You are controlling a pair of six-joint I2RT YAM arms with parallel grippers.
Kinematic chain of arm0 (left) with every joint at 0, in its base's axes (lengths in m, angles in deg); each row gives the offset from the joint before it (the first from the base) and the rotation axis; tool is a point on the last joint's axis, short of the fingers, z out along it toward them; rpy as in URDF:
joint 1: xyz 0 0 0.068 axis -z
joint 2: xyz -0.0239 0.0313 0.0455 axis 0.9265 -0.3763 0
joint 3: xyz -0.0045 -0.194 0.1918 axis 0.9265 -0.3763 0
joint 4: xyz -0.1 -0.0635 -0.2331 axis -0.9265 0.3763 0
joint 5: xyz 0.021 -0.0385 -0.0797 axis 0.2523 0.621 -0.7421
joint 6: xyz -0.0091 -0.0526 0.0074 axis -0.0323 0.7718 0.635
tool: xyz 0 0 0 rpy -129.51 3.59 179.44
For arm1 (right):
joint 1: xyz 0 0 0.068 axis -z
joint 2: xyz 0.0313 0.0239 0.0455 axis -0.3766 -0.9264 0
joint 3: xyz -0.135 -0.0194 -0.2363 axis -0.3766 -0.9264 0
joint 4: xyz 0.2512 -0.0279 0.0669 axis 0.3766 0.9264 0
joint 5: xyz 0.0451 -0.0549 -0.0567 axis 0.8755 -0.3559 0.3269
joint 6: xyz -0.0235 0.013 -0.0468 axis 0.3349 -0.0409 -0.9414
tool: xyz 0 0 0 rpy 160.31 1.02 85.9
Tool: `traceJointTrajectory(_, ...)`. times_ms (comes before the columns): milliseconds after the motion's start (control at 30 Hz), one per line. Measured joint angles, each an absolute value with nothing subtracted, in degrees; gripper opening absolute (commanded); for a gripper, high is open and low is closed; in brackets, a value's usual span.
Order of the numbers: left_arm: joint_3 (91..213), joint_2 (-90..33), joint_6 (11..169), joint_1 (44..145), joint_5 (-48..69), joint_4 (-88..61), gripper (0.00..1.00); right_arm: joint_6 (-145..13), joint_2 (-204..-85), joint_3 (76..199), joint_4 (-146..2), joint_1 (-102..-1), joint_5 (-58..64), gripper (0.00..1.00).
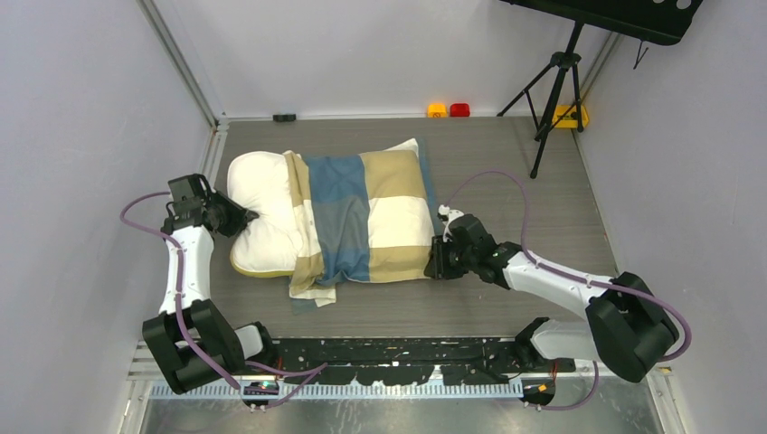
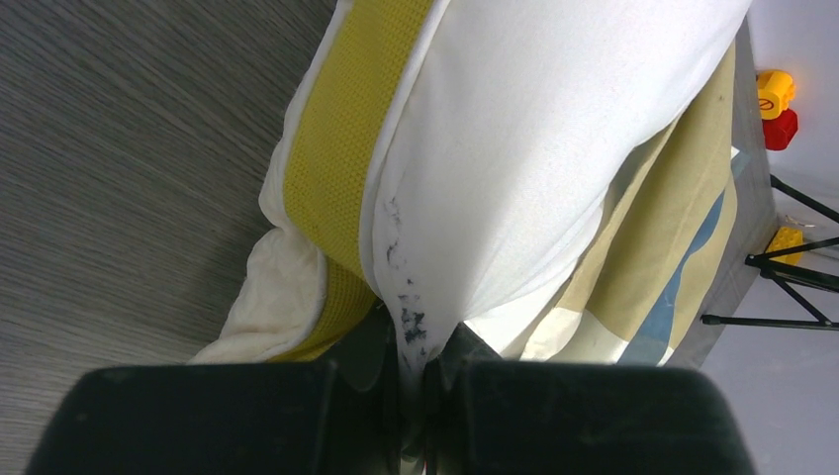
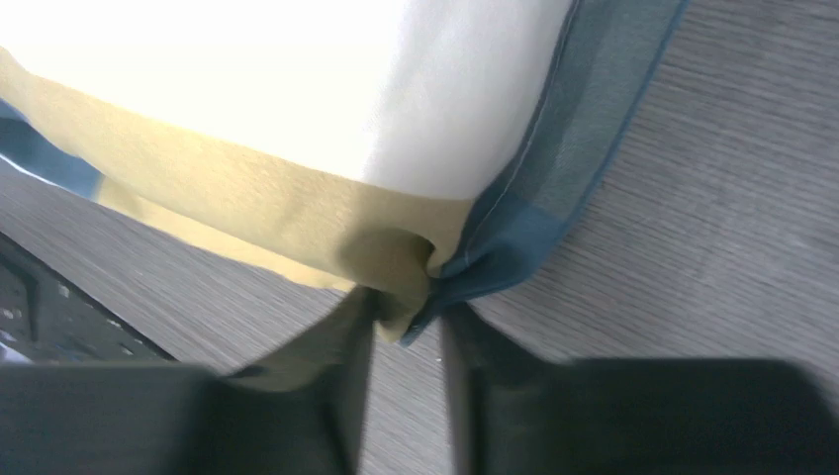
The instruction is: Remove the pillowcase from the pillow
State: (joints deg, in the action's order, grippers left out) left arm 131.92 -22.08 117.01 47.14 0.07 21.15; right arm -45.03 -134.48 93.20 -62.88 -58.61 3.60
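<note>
Nearest the bases, the right gripper (image 3: 408,315) has its fingers straddling the near right corner of the pillowcase (image 1: 366,217), thin checked blue-tan-white cloth bunched up there. It's not actually pinched yet. The left gripper (image 2: 416,368) is clamped tight on the bare left end of the pillow (image 1: 258,201), I'd guess as an anchor so the cover can slide off rightward. Pillow's plump, cream, with a yellow mesh edge band, lying mid-table (image 1: 506,163) on grey woodgrain, right part covered.
</note>
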Motion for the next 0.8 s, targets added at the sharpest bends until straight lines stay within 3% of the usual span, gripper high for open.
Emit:
traceJointTrajectory(67,131.92,-22.08,116.97,47.14,0.07,21.15,0.0,-45.54,-134.65,93.68,-63.14,-58.9,3.89,0.01)
traceJointTrajectory(267,132.08,-22.08,117.01,47.14,0.95,21.63,0.0,-44.07,-131.35,94.1,-61.17,-58.94,-2.82,0.0)
traceJointTrajectory(467,133.15,-21.73,119.26,47.42,3.85,22.9,0.0,-38.0,-122.24,94.58,-54.64,-57.54,-21.38,0.0)
traceJointTrajectory(600,136.01,-22.1,120.79,47.62,4.86,23.95,0.0,-33.14,-115.75,94.86,-50.61,-49.52,-27.24,0.0)
traceJointTrajectory(800,143.9,-24.72,121.23,44.63,2.0,28.62,0.0,-28.42,-107.31,98.88,-43.9,-31.16,-23.15,0.0)
